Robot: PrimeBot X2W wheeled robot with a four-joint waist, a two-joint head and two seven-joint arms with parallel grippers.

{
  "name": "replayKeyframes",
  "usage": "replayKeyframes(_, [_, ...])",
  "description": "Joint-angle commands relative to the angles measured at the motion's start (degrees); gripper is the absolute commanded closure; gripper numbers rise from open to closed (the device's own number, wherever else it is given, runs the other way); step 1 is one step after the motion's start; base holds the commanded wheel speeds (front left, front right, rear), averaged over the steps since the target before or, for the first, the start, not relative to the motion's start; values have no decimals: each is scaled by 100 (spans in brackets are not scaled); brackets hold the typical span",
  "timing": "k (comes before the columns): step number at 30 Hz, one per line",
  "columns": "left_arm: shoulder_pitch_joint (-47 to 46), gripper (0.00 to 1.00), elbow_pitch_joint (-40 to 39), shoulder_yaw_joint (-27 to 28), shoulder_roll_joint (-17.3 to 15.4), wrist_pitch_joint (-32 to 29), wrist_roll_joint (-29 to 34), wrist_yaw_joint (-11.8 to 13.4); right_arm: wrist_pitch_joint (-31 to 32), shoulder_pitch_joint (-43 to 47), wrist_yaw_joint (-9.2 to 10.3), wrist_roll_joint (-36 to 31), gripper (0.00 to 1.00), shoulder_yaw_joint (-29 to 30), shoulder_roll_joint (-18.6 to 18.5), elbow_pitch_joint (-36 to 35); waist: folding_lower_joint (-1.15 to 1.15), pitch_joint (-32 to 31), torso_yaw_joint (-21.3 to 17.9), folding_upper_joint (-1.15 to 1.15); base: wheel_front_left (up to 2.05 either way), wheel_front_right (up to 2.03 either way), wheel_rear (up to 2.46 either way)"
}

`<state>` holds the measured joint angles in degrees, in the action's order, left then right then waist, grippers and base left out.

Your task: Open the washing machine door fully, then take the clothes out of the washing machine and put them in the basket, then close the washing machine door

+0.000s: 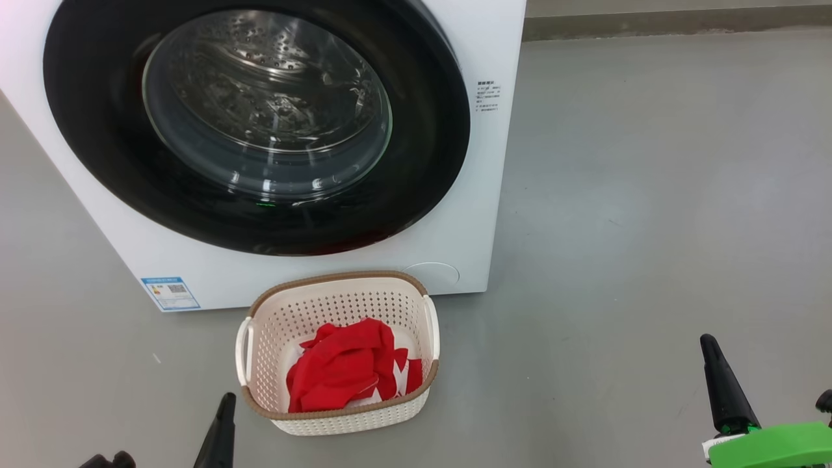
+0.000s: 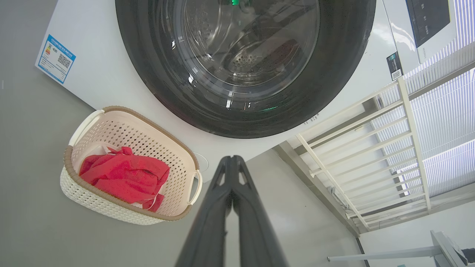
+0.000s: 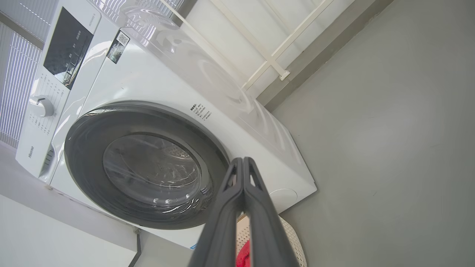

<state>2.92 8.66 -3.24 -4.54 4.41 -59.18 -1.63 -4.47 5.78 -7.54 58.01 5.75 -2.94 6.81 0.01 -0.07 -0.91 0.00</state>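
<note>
1. Currently the left gripper (image 1: pixel 227 398) sits low at the near left. Its fingers are pressed together and hold nothing, with the tips near the basket's near left corner.
2. The right gripper (image 1: pixel 706 339) sits low at the near right over bare floor (image 1: pixel 650 195). Its fingers are likewise pressed together and empty, well apart from the basket.
3. The basket (image 1: pixel 338 278) stands on the floor just before the washing machine (image 1: pixel 487 195). The clothes (image 1: pixel 341 364) lie inside it.
4. The washing machine door (image 1: pixel 97 130) sits flush against the machine front, closed.
</note>
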Motion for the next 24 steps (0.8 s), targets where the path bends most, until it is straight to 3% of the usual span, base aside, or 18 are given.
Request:
replayKeyframes(1, [-295, 100, -83, 181, -57, -44, -188, -92, 34, -295, -4, 209, 100, -91, -97, -103, 0, 1, 3, 0, 0, 0, 0])
replayKeyframes(24, [-562, 100, 190, 433, -32, -429, -1669, -313, 419, -689, 0, 1740, 100, -129, -132, 260, 0, 11, 43, 0, 0, 0, 0])
